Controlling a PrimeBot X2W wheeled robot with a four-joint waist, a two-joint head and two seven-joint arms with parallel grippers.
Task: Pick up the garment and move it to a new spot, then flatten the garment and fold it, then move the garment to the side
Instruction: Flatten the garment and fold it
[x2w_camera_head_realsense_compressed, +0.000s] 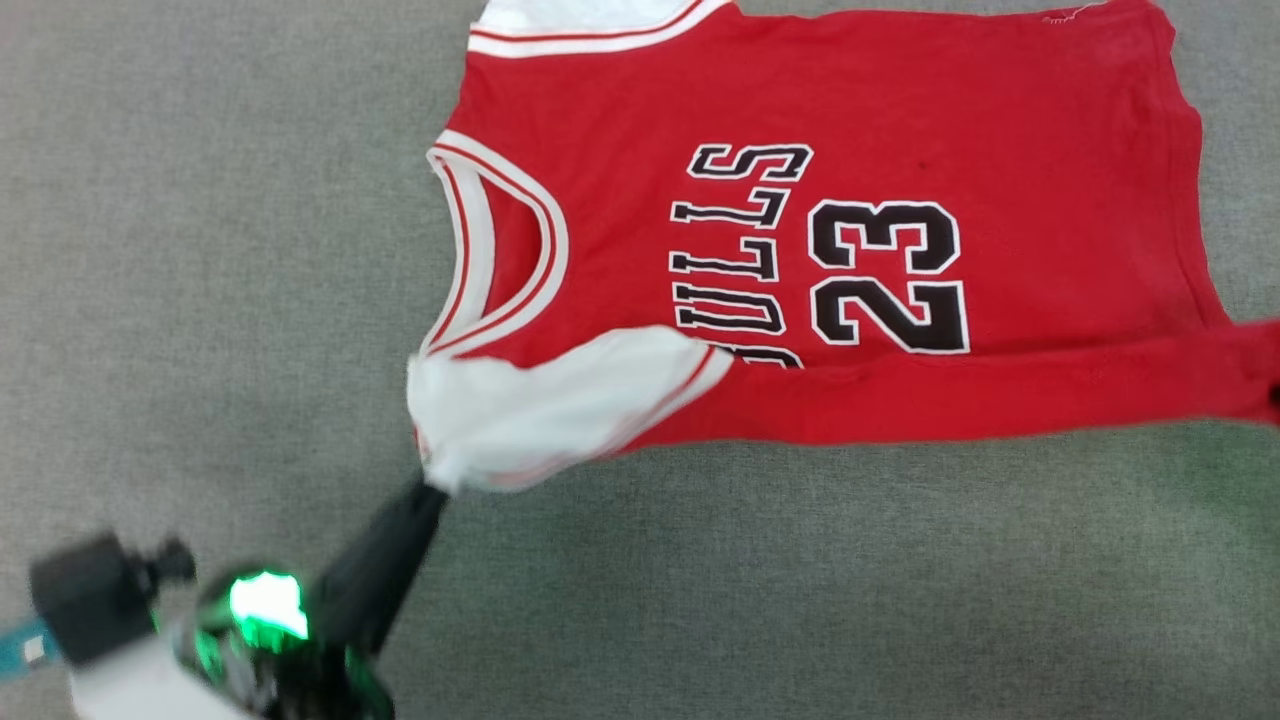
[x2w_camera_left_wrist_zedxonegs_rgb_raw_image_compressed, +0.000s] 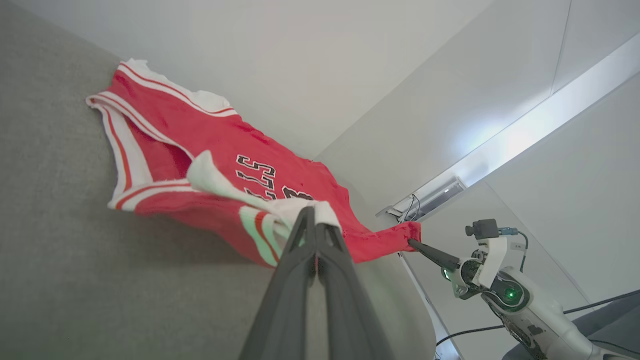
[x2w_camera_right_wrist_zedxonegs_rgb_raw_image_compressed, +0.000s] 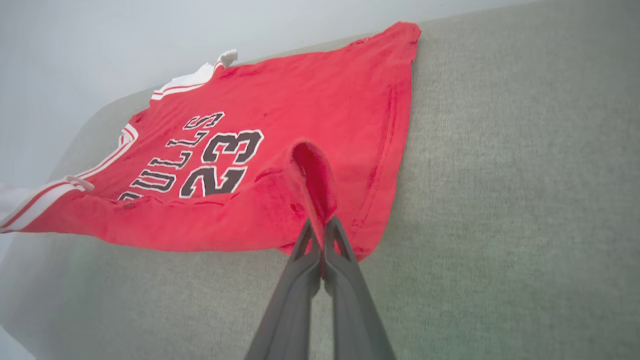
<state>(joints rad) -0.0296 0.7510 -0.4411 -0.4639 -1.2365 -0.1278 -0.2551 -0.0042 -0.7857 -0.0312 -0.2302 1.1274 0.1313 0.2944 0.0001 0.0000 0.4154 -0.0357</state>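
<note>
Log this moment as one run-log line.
left gripper: shut on garment sleeve | right gripper: shut on hem corner | near edge lifted, rest flat on grey surface

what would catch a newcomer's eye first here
The red jersey with a bold black-and-white 23, spread across the grey fabric surface, dominates the head view. At its lower left the left tool is shut on the white sleeve, and in the right wrist view the right tool pinches a lifted red hem corner.
</note>
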